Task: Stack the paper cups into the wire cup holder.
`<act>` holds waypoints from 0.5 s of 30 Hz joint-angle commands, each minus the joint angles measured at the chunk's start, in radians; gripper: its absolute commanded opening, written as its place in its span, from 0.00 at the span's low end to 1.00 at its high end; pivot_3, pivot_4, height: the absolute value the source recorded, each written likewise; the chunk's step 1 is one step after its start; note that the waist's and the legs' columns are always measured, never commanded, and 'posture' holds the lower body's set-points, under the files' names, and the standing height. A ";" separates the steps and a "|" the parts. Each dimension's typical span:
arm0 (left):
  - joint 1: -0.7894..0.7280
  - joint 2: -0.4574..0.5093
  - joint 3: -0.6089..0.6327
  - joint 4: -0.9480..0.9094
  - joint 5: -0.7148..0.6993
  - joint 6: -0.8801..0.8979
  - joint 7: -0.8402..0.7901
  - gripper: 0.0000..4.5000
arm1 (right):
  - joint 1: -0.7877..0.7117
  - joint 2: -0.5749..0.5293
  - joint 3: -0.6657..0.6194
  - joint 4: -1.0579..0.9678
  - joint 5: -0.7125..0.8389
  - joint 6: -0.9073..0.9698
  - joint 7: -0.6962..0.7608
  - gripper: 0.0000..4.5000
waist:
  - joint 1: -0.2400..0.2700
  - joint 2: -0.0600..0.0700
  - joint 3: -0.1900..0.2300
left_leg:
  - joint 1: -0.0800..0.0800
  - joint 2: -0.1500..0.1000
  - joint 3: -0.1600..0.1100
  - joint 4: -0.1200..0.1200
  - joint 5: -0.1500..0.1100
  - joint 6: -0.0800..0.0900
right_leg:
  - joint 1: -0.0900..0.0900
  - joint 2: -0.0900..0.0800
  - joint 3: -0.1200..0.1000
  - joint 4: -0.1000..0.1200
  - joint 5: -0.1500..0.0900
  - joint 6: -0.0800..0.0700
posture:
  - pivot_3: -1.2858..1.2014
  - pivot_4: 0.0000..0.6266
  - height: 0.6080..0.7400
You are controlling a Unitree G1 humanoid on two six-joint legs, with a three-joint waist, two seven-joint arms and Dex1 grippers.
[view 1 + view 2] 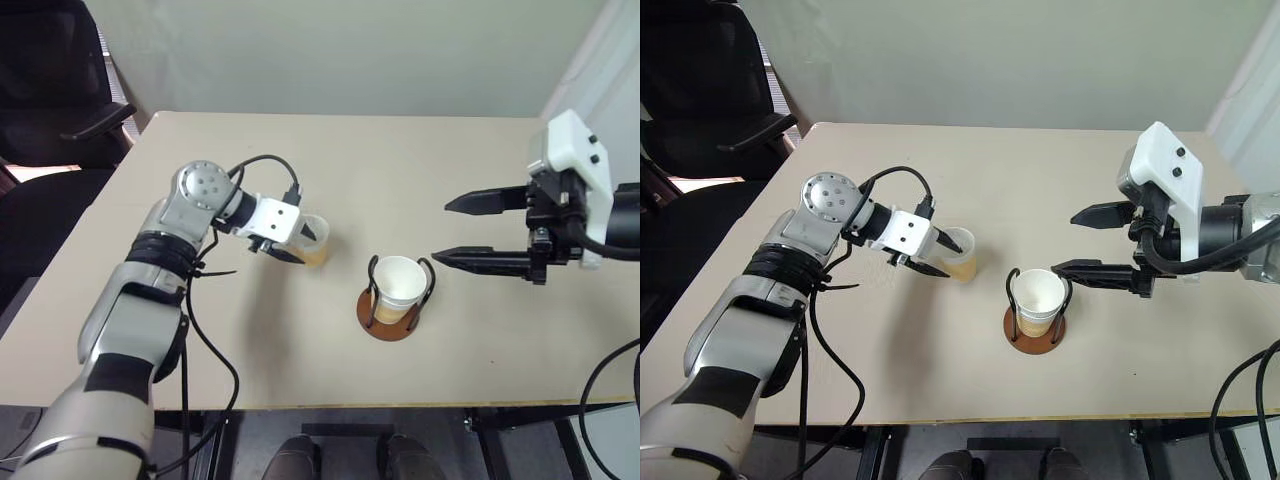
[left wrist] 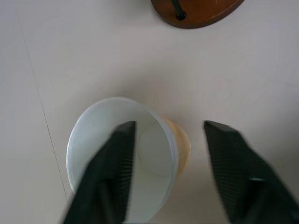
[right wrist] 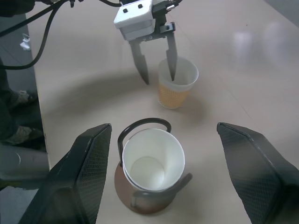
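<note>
Though paper, cups (image 3: 153, 163) smoothly tapered.

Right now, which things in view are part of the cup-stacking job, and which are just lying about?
Job:
- loose paper cup on the table, left hand straddling its rim
- stacked cups in the wire cup holder
- right hand, open, beside the holder

Lying about:
- black chair off the table's left end

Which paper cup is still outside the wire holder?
The lone cup standing on the table at the left gripper, one finger inside its rim. The other visible cup already sits in the wire cup holder.
</note>
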 commanded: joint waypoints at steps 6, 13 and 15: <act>-0.030 0.004 0.004 0.004 0.000 -0.042 -0.037 0.01 | 0.015 -0.046 -0.042 0.010 0.053 -0.032 -0.046 0.83 | 0.001 0.000 0.000 | -0.002 0.000 0.000 0.001 0.000 0.000 | -0.002 0.000 0.000 0.000 0.000 0.001 | 0.52 0.24 1.00; -0.015 0.021 0.001 -0.007 0.000 -0.054 -0.075 0.01 | 0.053 -0.081 -0.041 0.018 0.057 -0.077 -0.047 0.83 | 0.002 0.000 0.000 | -0.003 0.000 0.001 0.001 0.000 0.000 | -0.002 0.000 0.000 0.000 0.001 0.002 | 0.52 0.24 1.00; -0.020 0.025 0.000 -0.019 -0.013 -0.041 -0.088 0.01 | 0.066 -0.093 -0.047 0.023 0.056 -0.092 -0.044 0.83 | 0.002 0.000 0.000 | -0.003 0.000 0.001 0.001 0.000 0.000 | -0.002 0.000 0.000 0.000 0.001 0.002 | 0.52 0.24 1.00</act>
